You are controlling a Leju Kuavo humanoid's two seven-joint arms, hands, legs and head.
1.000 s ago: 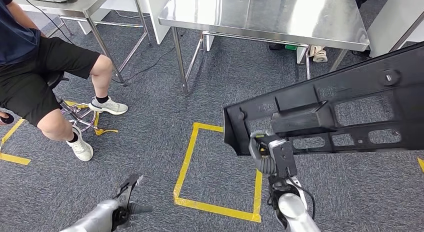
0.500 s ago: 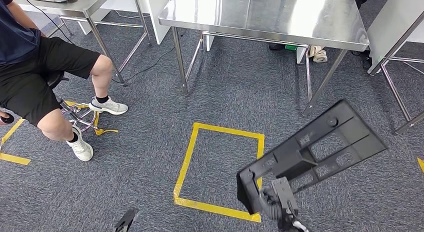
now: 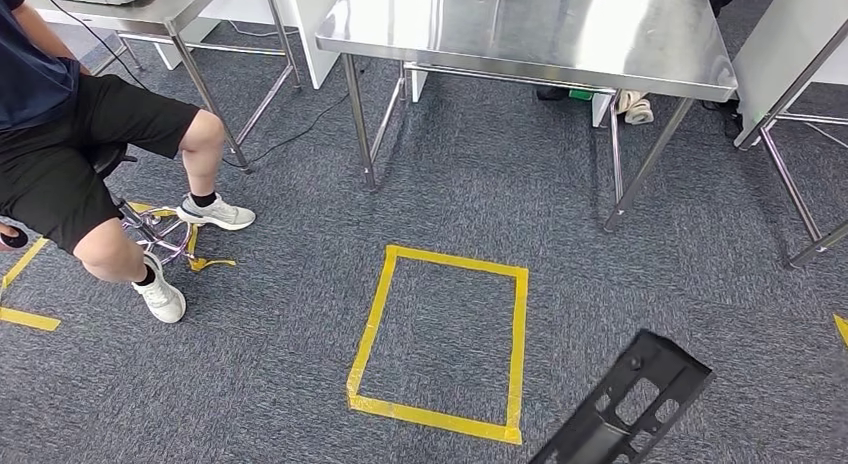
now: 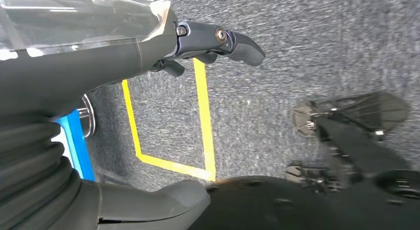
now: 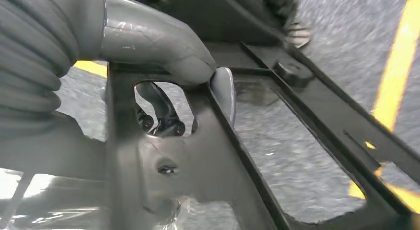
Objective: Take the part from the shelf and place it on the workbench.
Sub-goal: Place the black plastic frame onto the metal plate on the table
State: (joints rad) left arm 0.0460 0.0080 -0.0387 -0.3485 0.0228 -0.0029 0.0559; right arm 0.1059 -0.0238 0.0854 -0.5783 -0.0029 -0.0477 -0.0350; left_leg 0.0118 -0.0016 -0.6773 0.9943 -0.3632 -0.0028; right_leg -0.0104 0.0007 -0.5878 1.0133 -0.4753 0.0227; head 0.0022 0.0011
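Part: one black slotted plastic frame, low over grey carpet beside one yellow tape square. Right hand clamps its bar, thumb on top. Left hand hangs empty, fingers extended.

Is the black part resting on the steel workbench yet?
No: the black part hangs low over the carpet beside the yellow tape square, gripped by the right hand, while the workbench top is bare.

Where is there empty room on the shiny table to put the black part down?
The steel workbench shows a bare top across its whole visible middle, from its left corner to its right edge. It gets crowded to the left, where a seated person sits beside a second steel table. The right hand holds the black plastic part.
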